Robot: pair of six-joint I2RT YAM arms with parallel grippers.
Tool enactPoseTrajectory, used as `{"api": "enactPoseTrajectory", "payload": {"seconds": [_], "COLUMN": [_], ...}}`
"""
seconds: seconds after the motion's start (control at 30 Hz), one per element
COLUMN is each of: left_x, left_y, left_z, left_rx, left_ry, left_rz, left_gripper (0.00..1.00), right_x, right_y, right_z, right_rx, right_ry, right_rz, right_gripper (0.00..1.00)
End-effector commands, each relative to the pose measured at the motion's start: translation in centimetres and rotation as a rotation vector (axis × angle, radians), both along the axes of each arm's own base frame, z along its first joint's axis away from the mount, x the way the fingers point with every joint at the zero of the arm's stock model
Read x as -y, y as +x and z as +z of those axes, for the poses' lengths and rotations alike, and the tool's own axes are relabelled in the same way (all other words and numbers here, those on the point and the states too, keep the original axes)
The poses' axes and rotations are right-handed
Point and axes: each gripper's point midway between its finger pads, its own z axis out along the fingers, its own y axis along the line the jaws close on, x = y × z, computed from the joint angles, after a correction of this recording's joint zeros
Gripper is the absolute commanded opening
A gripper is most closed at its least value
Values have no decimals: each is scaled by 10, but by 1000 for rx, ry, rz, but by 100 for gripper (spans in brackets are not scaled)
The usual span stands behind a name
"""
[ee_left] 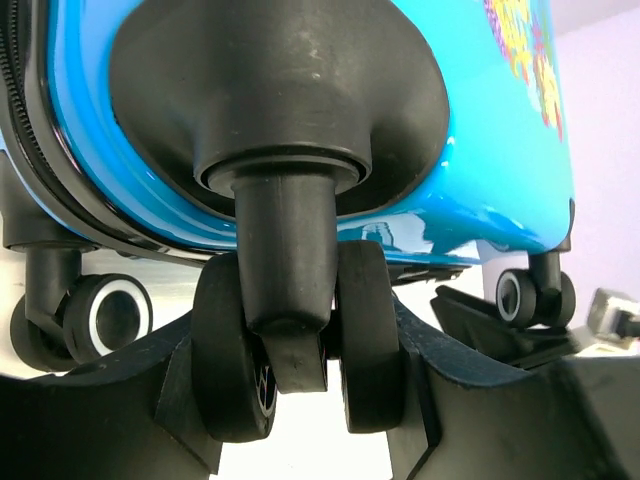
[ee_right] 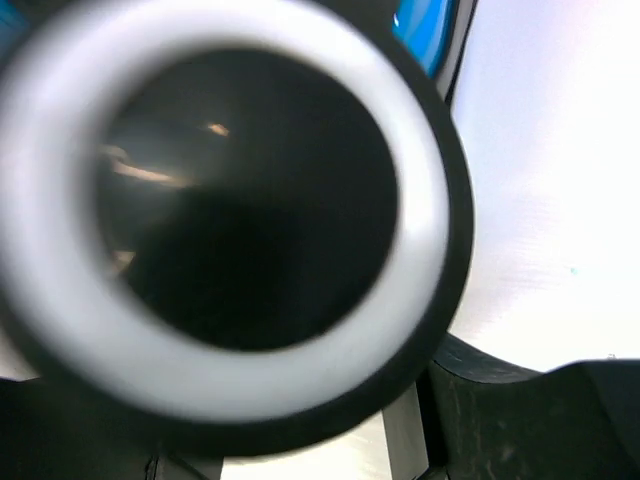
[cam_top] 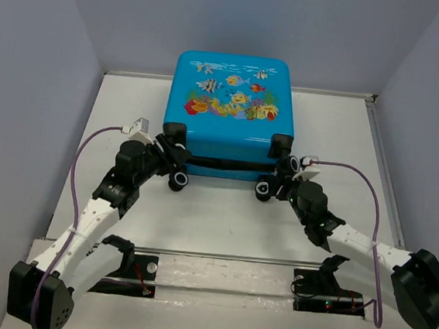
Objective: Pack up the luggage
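The left gripper (ee_left: 305,392) stands about half open, its fingers (ee_left: 190,405) pressed on either side of a twin caster (ee_left: 290,260) at the luggage's near left corner, and appears to have it clamped. The right gripper (cam_top: 279,179) is at the near right wheel (ee_right: 230,210), which fills its wrist view in a blur; its jaws are still closing.

The luggage (cam_top: 230,95) lies flat, fish print up, at the middle back of the table (cam_top: 221,227), with its wheels facing the arms. A dark seam along the near edge is the zip track between the two shell halves.

The step in hand looks like shifting or opening the case by its wheel end. To do it well, both arms should move together and evenly. Casters swivel on their stems, so a one-sided pull could twist the case or let a wheel roll out of the fingers. The right grip needs confirming first.
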Motion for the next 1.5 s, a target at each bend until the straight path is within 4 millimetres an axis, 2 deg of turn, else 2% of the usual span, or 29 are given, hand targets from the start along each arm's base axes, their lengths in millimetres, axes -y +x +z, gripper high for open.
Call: {"api": "enactPoseTrajectory", "payload": {"seconds": [0.0, 0.07, 0.1, 0.13, 0.17, 0.23, 0.3, 0.5, 0.6, 0.67, 0.7, 0.73, 0.8, 0.83, 0.9, 0.93, 1.0, 1.2, 1.23, 1.3, 1.33, 1.4, 1.43, 1.47], "left_x": [3, 0, 1, 2, 2, 3, 3, 0, 0, 1, 2, 3, 3, 3, 3, 2, 2, 5, 11, 20, 37, 73, 80, 85], "left_y": [4, 5, 4, 4, 3, 1, 0, -6, -8, -8, -9, -9, -9, -10, -11, -13, -14, -16, -17, -14, -15, -19, -20, -20], "left_z": [86, 82, 83, 83, 81, 80, 75, 62, 55, 54, 51, 50, 49, 48, 47, 47, 41, 26, 26, 41, 52, 71, 70, 79], "left_rx": [291, 286, 286, 286, 285, 283, 274, 256, 247, 248, 240, 240, 240, 239, 239, 240, 230, 211, 209, 256, 271, 294, 288, 300], "left_ry": [-99, -95, -97, -98, -97, -101, -96, -80, -81, -85, -87, -88, -85, -84, -82, -82, -80, -100, -108, -133, -149, -174, -186, -203], "left_rz": [-37, -30, -34, -40, -45, -54, -54, -52, -54, -58, -62, -68, -70, -72, -77, -75, -77, -76, -88, -92, -122, -205, -229, -246], "left_gripper": [6, 6, 6, 6, 6, 6, 6, 6, 6, 6, 6, 6, 6, 6, 6, 6, 6, 6, 6, 6, 6, 6, 6, 6], "right_x": [16, 26, 23, 20, 21, 4, -3, 1, 13, 11, 8, 6, 5, 5, 5, 4, 1, -9, -18, -54, -89, -179, -185, -220], "right_y": [18, 28, 29, 31, 35, 37, 39, 42, 47, 51, 55, 59, 64, 64, 65, 66, 65, 60, 55, 42, 29, -14, -9, -36], "right_z": [6, 8, 9, 20, 18, 29, 32, 72, 81, 90, 88, 94, 90, 96, 98, 97, 103, 98, 94, 79, 68, 55, 69, 52], "right_rx": [73, 104, 127, 179, 190, 246, 268, 424, 454, 479, 476, 492, 501, 531, 541, 544, 573, 557, 538, 498, 459, 431, 453, 433], "right_ry": [-12, 6, 9, 36, 15, 17, 17, 28, -8, -21, -38, -33, -49, -34, -30, -25, 1, 61, 87, 59, 50, 61, 87, 60], "right_rz": [-93, -125, -92, -86, -82, 3, 36, 20, -49, -50, -43, -45, -49, -58, -64, -62, -49, 1, 43, 120, 165, 327, 316, 410], "right_gripper": [56, 55, 54, 53, 52, 50, 49, 49, 50, 46, 41, 37, 33, 28, 20, 13, 7, 7, 7, 7, 7, 7, 7, 7]}}
